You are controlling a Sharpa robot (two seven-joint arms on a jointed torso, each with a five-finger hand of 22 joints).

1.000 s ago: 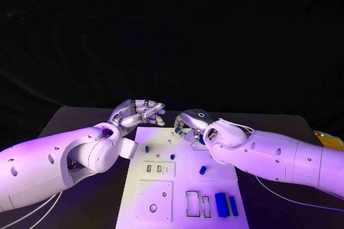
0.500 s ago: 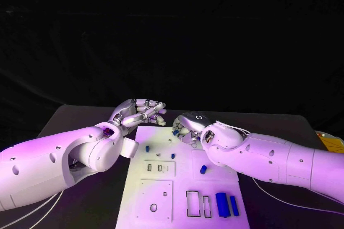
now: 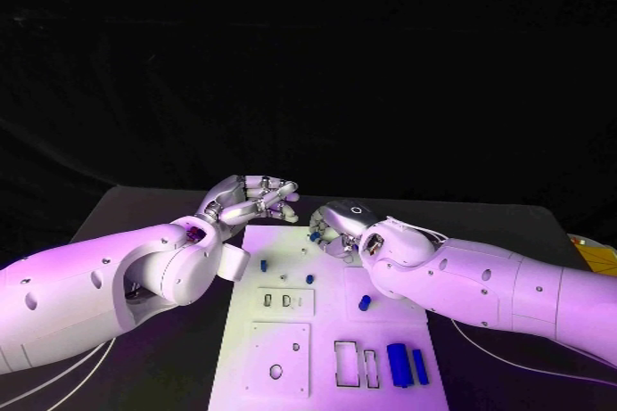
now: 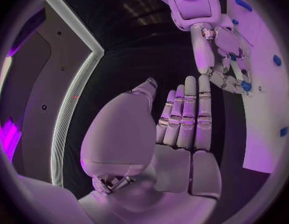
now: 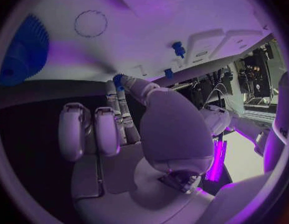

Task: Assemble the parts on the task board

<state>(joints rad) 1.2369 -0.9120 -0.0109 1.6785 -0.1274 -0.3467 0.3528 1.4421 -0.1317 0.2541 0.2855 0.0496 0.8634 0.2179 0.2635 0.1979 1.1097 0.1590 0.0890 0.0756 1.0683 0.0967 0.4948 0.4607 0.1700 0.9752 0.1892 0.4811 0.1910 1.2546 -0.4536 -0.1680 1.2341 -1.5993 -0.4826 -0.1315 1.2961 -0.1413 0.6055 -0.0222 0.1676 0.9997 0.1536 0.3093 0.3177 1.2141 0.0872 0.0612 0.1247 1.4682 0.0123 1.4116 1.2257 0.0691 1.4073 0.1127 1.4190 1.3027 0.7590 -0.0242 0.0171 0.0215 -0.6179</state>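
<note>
hands are seen from the head view at the far end of the board [image 3: 258, 357]. the left hand [image 3: 250, 200] is raised just off the board's far left corner, fingers loosely curled and apart, nothing held. the right hand [image 3: 342, 226] is bent down over the far edge, its fingertips on a small blue part [image 3: 315, 235]; the grip itself is hidden there. on the board are seen a blue peg [image 3: 264, 267], a second peg [image 3: 310, 280], a short cylinder [image 3: 364, 303], and two long blue blocks [image 3: 407, 365] beside empty slots at the near end.

from the left wrist view the left hand [image 4: 182, 134] is shown flat, fingers straight and side by side, empty. the right hand [image 4: 222, 59] is shown beyond it, a blue part [image 4: 244, 86] pinched at its fingertips above the board [image 4: 269, 134].

from the right wrist view the right hand [image 5: 129, 129] is shown with thumb and a finger closed on the part [image 5: 118, 78]. a blue gear [image 5: 23, 50], unseen from the head, lies on the board [image 5: 157, 20], with two pegs [image 5: 178, 48] standing further off.
</note>
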